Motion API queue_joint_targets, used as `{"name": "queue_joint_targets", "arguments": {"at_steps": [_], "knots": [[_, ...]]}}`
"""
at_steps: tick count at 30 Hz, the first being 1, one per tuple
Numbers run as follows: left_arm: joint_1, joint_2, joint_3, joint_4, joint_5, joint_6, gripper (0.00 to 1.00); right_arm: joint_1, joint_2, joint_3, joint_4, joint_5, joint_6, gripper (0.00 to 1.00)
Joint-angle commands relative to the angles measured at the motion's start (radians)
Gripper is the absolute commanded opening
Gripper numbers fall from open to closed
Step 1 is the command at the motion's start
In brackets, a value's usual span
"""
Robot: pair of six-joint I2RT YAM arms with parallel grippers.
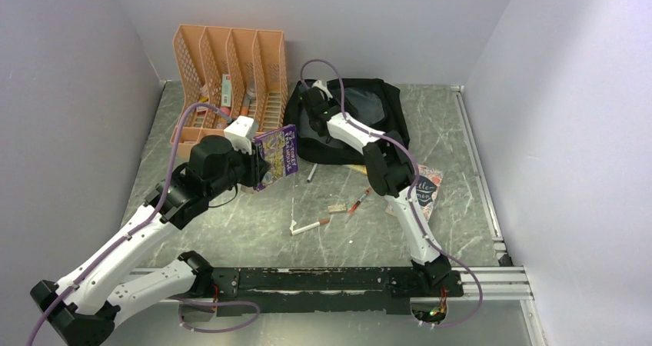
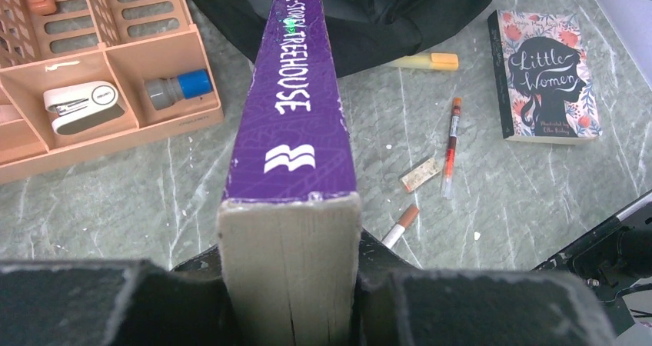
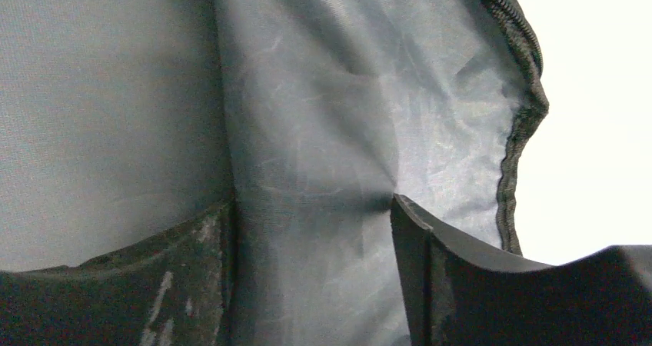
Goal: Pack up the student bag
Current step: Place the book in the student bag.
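Note:
The student bag (image 1: pixel 377 111) is a black backpack lying at the back middle of the table, its opening showing grey lining. My left gripper (image 1: pixel 250 158) is shut on a purple "Treehouse" book (image 1: pixel 277 158) and holds it upright above the table, left of the bag. In the left wrist view the book's spine (image 2: pixel 296 108) points toward the bag (image 2: pixel 384 15), with the gripper (image 2: pixel 291 300) clamped on the page edge. My right gripper (image 1: pixel 314 100) is at the bag's left rim. In the right wrist view the gripper (image 3: pixel 307 231) is closing around a fold of the grey lining (image 3: pixel 307 131).
An orange desk organizer (image 1: pixel 231 77) stands at the back left, holding a stapler (image 2: pixel 77 104) and a blue-capped tube (image 2: pixel 178 88). A "Little Women" book (image 1: pixel 421 192), two pens (image 1: pixel 311 225) (image 1: pixel 358 201), an eraser (image 1: pixel 336 207) and a yellow highlighter (image 2: pixel 427 60) lie on the table.

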Motion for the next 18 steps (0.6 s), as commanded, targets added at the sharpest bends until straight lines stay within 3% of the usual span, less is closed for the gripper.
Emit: {"name": "queue_joint_targets", "arguments": {"at_steps": [1,7,18], "knots": [[0.007,-0.026,0.024,0.063,0.021,-0.011,0.05,-0.011,-0.023,-0.036,0.053,0.061,-0.022,0.66],[0.007,-0.033,0.018,0.066,0.020,-0.016,0.05,-0.021,-0.108,-0.108,0.094,0.030,-0.005,0.42],[0.008,0.044,0.032,0.187,-0.015,-0.088,0.05,-0.032,-0.349,-0.271,0.091,-0.162,0.064,0.03]]}}
